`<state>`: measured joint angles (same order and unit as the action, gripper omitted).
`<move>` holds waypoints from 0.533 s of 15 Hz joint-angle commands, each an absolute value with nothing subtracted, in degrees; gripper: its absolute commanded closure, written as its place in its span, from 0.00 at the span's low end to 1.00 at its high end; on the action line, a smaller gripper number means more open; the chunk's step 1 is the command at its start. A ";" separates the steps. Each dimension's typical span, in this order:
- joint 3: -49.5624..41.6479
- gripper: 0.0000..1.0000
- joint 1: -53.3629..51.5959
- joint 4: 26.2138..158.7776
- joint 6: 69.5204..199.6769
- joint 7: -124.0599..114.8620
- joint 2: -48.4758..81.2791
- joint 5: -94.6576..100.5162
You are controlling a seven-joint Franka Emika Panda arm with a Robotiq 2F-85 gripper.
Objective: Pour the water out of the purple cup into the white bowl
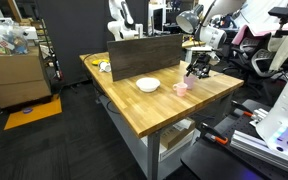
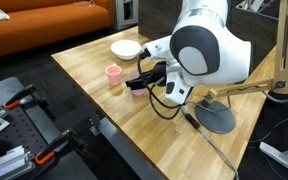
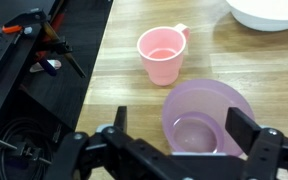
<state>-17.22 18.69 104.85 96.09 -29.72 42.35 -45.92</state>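
In an exterior view, hand (image 1: 196,70) low over tabletop (image 1: 134,105), white bowl (image 1: 148,85) off to its side. In an exterior view, pink cup (image 2: 113,75) just ahead of hand. Wrist view: fingers (image 3: 118,125) spread wide, purple cup (image 3: 206,108) between them, unclamped.

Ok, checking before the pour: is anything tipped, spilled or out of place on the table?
Nothing stands out. In the wrist view the purple cup and the pink cup stand upright, the white bowl sits right way up, and the table around them looks dry. The open gripper flanks the purple cup.
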 commanded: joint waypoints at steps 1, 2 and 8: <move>-17.10 0.00 19.03 102.27 94.49 -31.10 44.06 -45.37; -17.10 0.00 19.02 101.96 94.46 -31.15 44.22 -45.33; -17.12 0.00 19.02 101.59 94.51 -30.51 44.06 -44.93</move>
